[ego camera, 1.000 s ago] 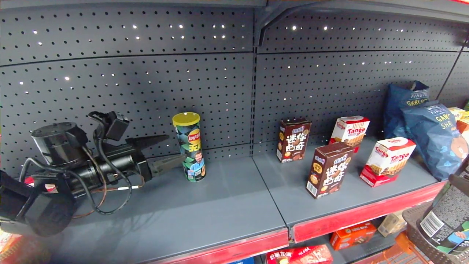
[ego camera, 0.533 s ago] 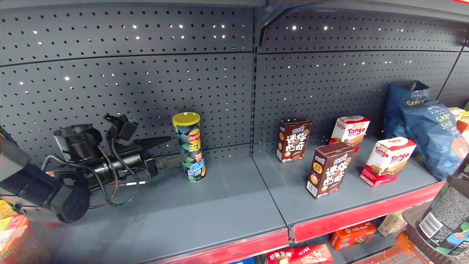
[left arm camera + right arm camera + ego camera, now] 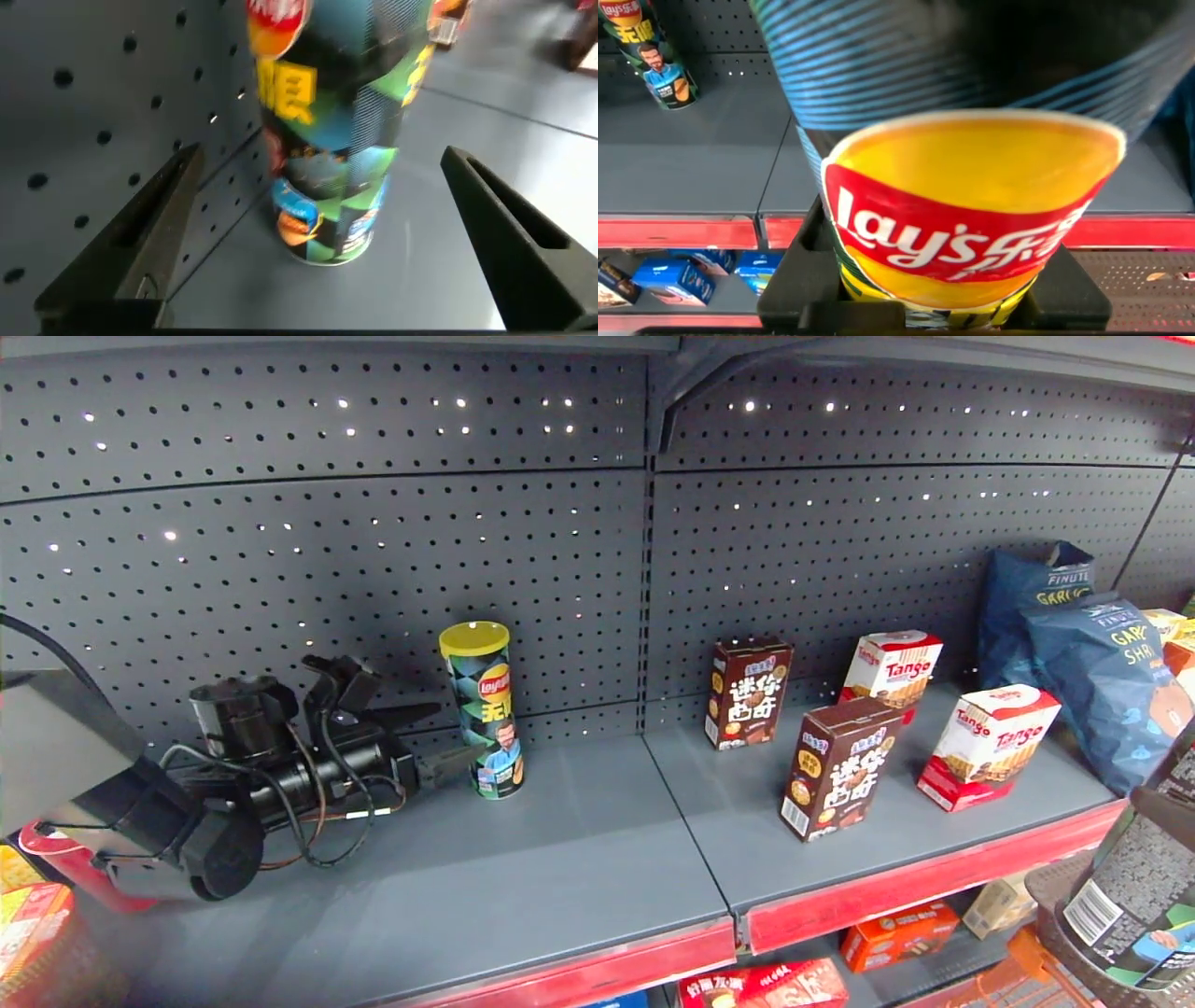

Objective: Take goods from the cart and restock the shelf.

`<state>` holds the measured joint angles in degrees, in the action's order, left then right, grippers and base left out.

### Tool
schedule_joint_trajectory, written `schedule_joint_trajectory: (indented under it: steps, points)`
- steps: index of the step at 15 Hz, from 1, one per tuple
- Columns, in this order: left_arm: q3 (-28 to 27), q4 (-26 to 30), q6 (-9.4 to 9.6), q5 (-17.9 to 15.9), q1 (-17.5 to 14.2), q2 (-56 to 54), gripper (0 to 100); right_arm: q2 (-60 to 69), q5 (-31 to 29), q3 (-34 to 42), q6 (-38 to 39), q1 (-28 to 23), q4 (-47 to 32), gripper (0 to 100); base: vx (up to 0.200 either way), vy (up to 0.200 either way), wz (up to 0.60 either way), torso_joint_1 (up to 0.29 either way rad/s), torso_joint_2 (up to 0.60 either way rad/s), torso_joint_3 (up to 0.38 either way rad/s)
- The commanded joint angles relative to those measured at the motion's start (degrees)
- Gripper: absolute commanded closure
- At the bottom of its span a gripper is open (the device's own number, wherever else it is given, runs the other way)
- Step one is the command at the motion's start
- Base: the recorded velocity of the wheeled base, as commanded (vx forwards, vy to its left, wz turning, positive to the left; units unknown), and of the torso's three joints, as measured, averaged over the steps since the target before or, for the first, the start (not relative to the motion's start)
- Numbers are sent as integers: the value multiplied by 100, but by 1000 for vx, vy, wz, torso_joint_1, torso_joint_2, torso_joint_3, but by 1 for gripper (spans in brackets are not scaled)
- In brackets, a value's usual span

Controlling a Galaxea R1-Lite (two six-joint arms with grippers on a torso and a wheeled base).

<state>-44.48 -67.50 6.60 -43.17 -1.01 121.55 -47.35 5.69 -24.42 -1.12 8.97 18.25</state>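
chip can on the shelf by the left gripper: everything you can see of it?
The chip can is a tall tube with a yellow lid and a teal, green and black wrap bearing a red-and-yellow logo and a person's picture. It stands upright, lid on, on the grey shelf close to the pegboard. The open left gripper flanks it, fingers clear of it; only the shelf touches it.

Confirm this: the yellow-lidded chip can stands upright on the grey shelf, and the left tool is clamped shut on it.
One detail is wrong: the left tool is open, not shut on the chip can. The left wrist view shows its fingers spread on either side of the can with a gap at each. The rest holds: the can stands upright on the grey shelf.
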Motion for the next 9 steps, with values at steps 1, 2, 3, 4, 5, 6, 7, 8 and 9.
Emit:
schedule_joint_trajectory:
  steps: [1, 2, 3, 4, 5, 6, 7, 8, 9]
  points:
    - [1, 18, 0, 133, 31, 44, 0, -2, 2, 51, -2, -1, 3, 100, 0, 0, 0, 0, 0, 0]
    - [10, 26, 0, 300, 101, 35, 0, 24, 2, 104, -11, -10, 3, 100, 0, 0, 0, 0, 0, 0]
    - [10, 26, 8, 326, 128, 35, 0, 33, 2, 130, -2, -10, 3, 100, 0, 0, 0, 0, 0, 0]
    - [1, 35, 8, 555, 207, 35, 0, 41, 2, 192, -11, -10, 3, 100, 0, 0, 0, 0, 0, 0]
    - [1, 35, 8, 713, 277, 35, 0, 41, 2, 192, -11, -10, 3, 100, 0, 0, 0, 0, 0, 0]
    - [-8, 53, 8, 915, 391, 35, 0, 33, 2, 183, -2, -10, 3, 100, 0, 0, 0, 0, 0, 0]
    - [-34, 53, 8, 1038, 453, 35, 0, 33, 2, 183, -11, -10, 3, 100, 0, 0, 0, 0, 0, 0]
    - [-87, 53, 8, 1117, 505, 44, 0, 33, 2, 183, -2, -18, 3, 100, 0, 0, 0, 0, 0, 0]
    - [-192, 88, 8, 1241, 558, 53, 0, 33, 2, 183, -11, -18, 3, 100, 0, 0, 0, 0, 0, 0]
